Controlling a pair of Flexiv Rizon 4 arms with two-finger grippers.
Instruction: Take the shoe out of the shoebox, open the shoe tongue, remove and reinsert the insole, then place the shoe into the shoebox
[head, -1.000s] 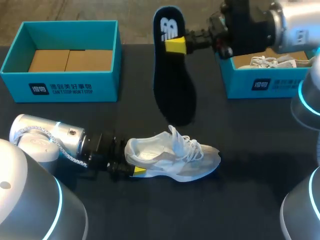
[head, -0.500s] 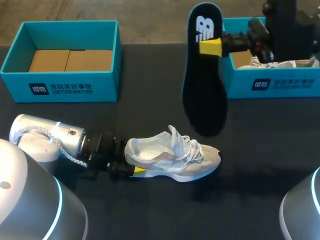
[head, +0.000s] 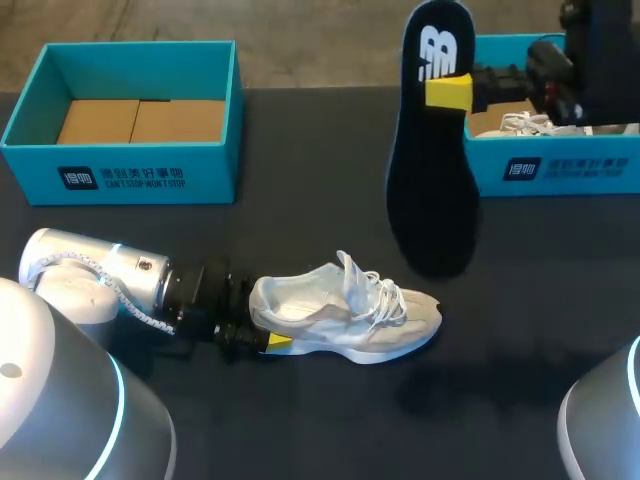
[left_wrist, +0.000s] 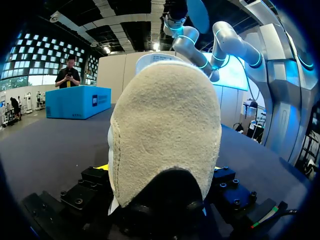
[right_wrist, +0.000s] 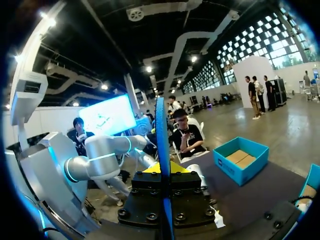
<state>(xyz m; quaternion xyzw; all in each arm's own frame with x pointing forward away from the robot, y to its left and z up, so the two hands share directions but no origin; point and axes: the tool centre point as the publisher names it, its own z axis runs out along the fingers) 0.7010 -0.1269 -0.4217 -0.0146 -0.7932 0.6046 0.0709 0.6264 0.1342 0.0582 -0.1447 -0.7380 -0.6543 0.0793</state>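
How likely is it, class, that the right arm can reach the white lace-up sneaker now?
Probably yes: nothing stands between the right hand and the white lace-up sneaker, though that hand grips the dark foam insole.

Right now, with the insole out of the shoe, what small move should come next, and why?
Probably move the right gripper farther right, away from the shoe: the insole hangs clear of it, and the left gripper holds its heel on the table.

White shoe (head: 345, 318), black insole (head: 432, 200)
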